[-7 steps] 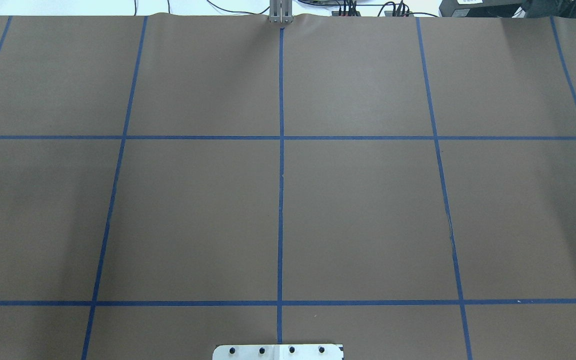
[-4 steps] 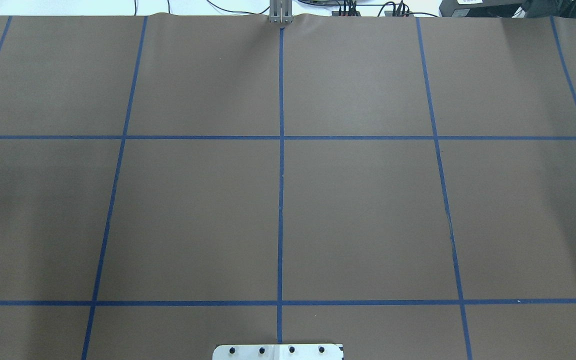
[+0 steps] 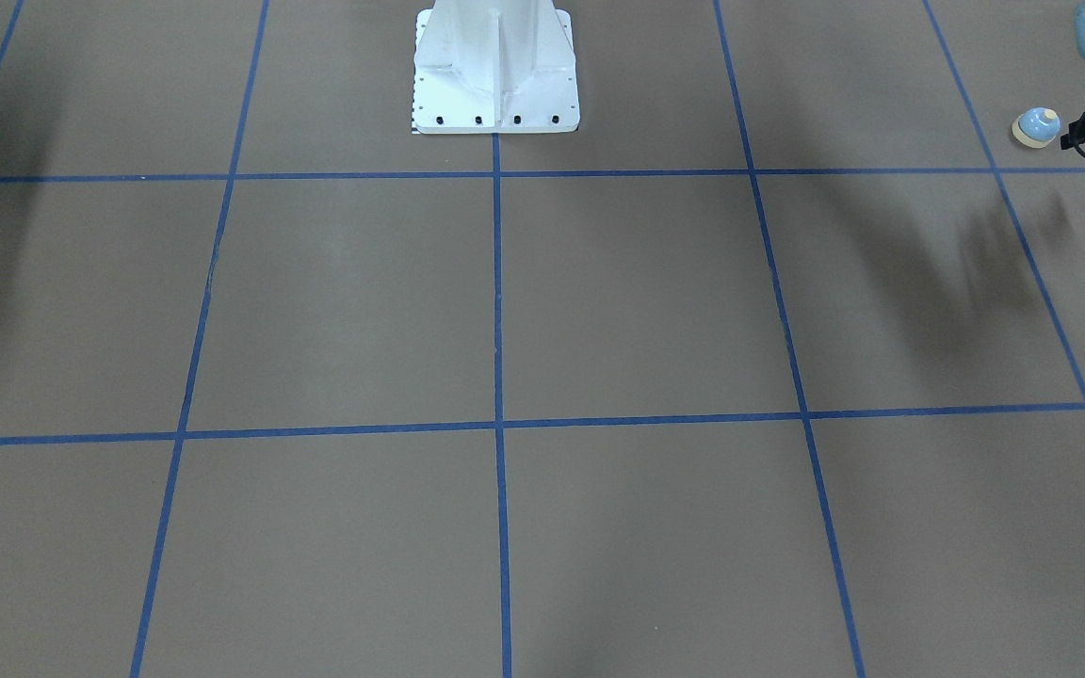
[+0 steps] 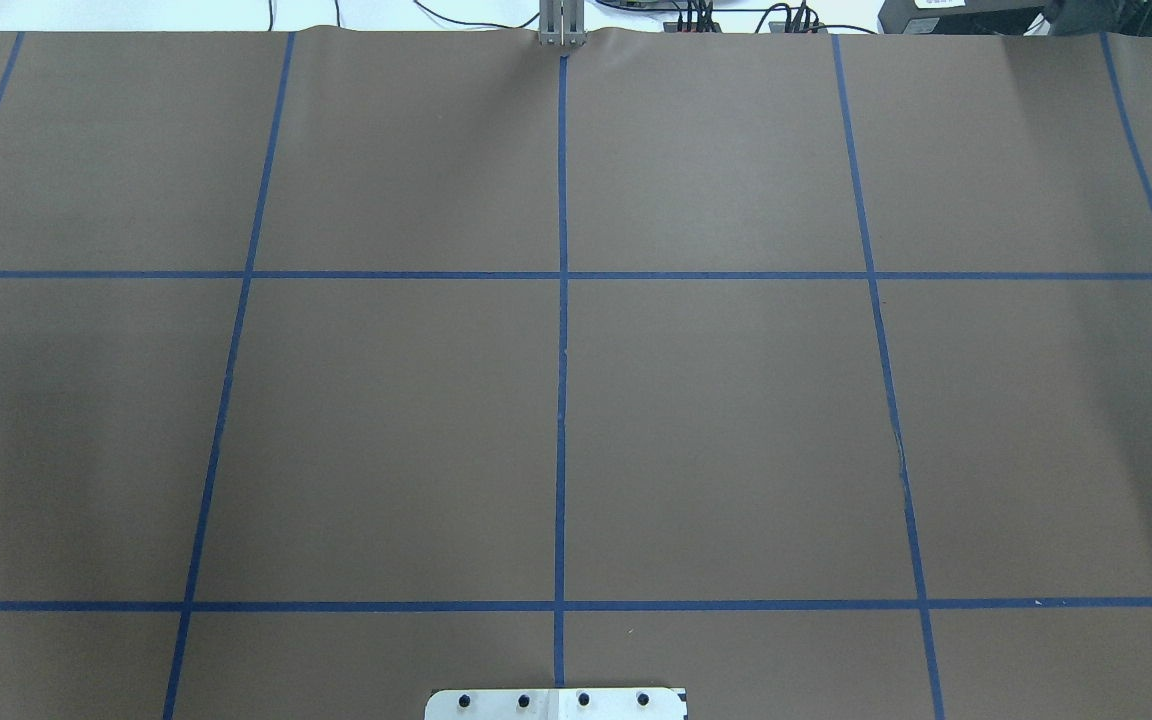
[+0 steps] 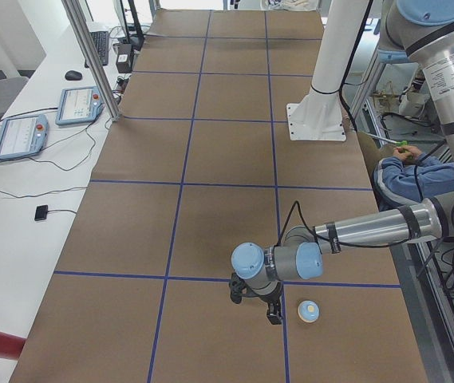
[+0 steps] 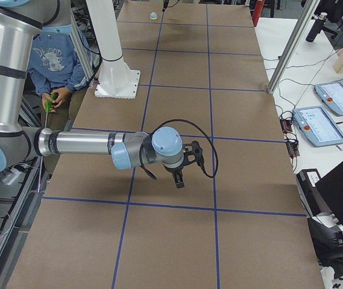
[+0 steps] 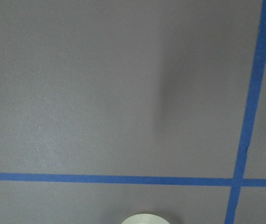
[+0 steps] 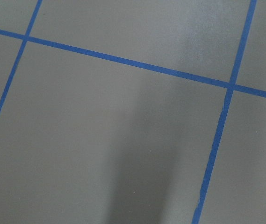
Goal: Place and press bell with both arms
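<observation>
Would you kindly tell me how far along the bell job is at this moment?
Nothing looks finished. The bell stands on the table beside the left tool, apparently ungripped; the right tool hovers far away. Placing and pressing appear to remain.

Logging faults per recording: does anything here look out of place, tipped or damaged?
Nothing stands out. The bell stands upright and whole on the table, near the end on the robot's left. Nothing is spilled or tipped.
</observation>
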{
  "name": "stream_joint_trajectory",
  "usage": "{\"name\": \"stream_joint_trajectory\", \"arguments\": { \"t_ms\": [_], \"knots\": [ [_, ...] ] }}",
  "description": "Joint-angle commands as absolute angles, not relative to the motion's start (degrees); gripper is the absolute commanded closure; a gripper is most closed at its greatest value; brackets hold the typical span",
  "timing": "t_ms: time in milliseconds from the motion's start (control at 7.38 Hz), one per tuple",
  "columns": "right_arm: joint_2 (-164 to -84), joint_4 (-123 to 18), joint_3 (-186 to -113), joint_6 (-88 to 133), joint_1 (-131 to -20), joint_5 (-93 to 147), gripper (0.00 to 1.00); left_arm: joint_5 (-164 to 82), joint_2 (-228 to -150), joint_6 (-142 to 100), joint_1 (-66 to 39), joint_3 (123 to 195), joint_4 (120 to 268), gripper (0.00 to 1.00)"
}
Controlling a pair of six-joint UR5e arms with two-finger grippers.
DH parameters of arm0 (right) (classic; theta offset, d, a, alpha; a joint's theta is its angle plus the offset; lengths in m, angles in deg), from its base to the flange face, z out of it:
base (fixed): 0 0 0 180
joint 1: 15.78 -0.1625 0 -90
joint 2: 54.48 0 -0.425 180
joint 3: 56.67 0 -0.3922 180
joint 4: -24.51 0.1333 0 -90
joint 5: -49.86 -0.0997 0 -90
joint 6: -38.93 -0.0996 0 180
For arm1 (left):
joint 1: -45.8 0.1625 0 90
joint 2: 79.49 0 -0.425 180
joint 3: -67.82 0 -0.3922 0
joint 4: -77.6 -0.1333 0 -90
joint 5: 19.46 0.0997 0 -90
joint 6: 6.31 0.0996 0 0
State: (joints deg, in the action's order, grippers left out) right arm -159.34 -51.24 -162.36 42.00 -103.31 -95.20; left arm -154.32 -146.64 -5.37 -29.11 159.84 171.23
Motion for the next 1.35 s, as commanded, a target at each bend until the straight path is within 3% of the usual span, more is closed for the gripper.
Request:
{"name": "stream_joint_trajectory", "arguments": {
  "t_ms": [0, 1219],
  "knots": [
    [-159.3, -51.2, -162.3, 43.1, -103.0, -96.2, 0.00, -156.6, -146.4, -5.6, -28.5, 157.7, 171.0, 0.00],
    [-162.2, -47.1, -162.3, 45.3, -103.0, -96.3, 0.00, -154.6, -145.1, 0.5, -13.7, 157.6, 175.7, 0.00]
  ]
}}
